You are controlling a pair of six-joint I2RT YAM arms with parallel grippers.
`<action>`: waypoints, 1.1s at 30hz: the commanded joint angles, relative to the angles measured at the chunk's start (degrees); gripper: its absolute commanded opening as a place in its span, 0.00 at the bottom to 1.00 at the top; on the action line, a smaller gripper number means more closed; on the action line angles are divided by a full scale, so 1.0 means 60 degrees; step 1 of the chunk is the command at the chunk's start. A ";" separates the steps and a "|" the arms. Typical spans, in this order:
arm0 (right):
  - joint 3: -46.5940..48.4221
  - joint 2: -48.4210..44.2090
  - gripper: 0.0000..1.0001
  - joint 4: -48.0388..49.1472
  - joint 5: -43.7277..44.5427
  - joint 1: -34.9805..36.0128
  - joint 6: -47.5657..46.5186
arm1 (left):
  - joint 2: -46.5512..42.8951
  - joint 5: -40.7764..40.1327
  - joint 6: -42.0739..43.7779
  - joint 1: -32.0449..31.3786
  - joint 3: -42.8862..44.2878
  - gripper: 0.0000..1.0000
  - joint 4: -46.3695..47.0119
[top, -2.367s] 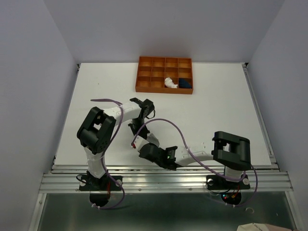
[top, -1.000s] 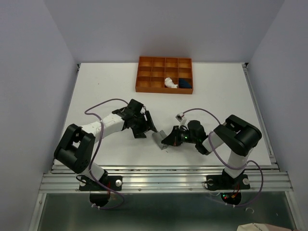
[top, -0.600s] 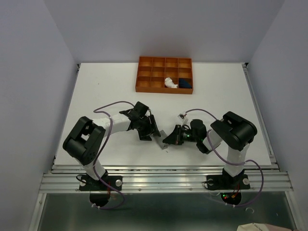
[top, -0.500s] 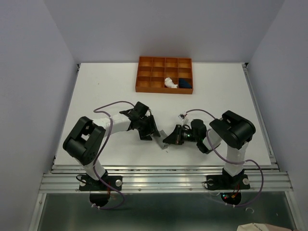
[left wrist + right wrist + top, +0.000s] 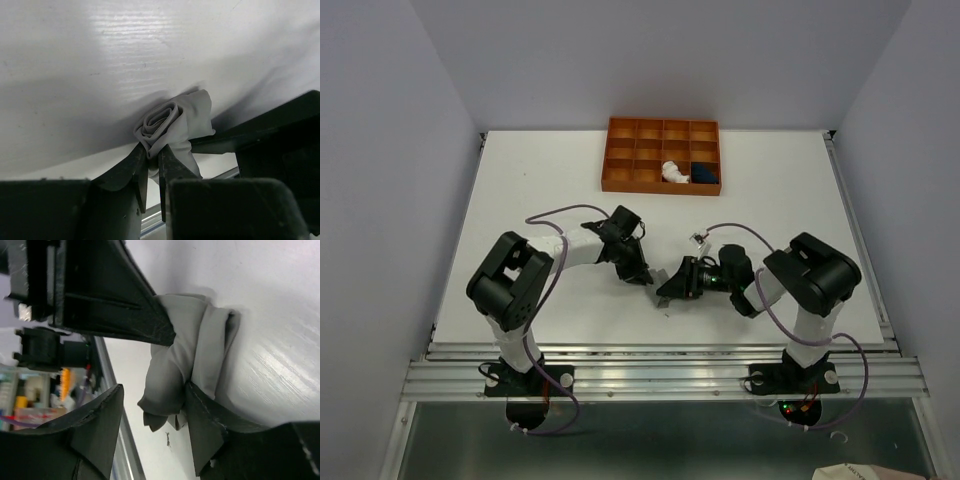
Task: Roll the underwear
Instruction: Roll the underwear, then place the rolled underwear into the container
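The rolled grey cloth underwear (image 5: 172, 120) is lying on the white table (image 5: 540, 200), well apart from the orange plastic compartment tray (image 5: 640, 187), on the side of the tray that faces the arm bases. Its spiral end is showing in the left wrist view. The left gripper (image 5: 153, 157) is reaching in from the tray's left-hand side, and its fingers are standing almost together, pinching a fold at the edge of the grey roll. The right gripper (image 5: 154, 390) is coming at the same roll from the tray's right-hand side, with its jaws standing apart. The loose end of the cloth is hanging between them, one finger is touching the fabric, and the other is standing clear of it. In the row of the tray nearest the arms, a pale pink-white cloth bundle (image 5: 672, 172) is sitting in the third compartment from the left, and a navy blue cloth bundle (image 5: 705, 174) is sitting in the fourth, just beside it.
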 commanded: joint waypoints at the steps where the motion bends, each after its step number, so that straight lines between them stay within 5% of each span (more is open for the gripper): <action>1: 0.0276 -0.1266 0.64 -0.1979 -0.0067 -0.0039 -0.1470 | 0.0488 -0.0853 0.0194 -0.0115 0.0489 0.00 -0.1263; 6: 0.1330 -0.3405 0.74 -0.6192 0.1570 0.0486 -0.4131 | 0.0459 -0.1627 -0.0011 -0.0203 0.1133 0.00 -0.2683; 11: 0.2384 -0.4653 0.76 -0.8590 0.4398 0.2066 -0.5837 | 0.0664 -0.1805 -0.0187 -0.0218 0.1822 0.00 -0.4135; 22: 0.4055 -0.3541 0.71 -0.9854 0.8266 0.5320 -0.7172 | 0.0679 -0.2259 -0.0948 -0.0218 0.2423 0.00 -0.5775; 33: 0.5256 -0.1813 0.67 -1.0307 1.0347 0.6801 -0.7832 | 0.0782 -0.2376 -0.1052 -0.0232 0.2599 0.00 -0.6187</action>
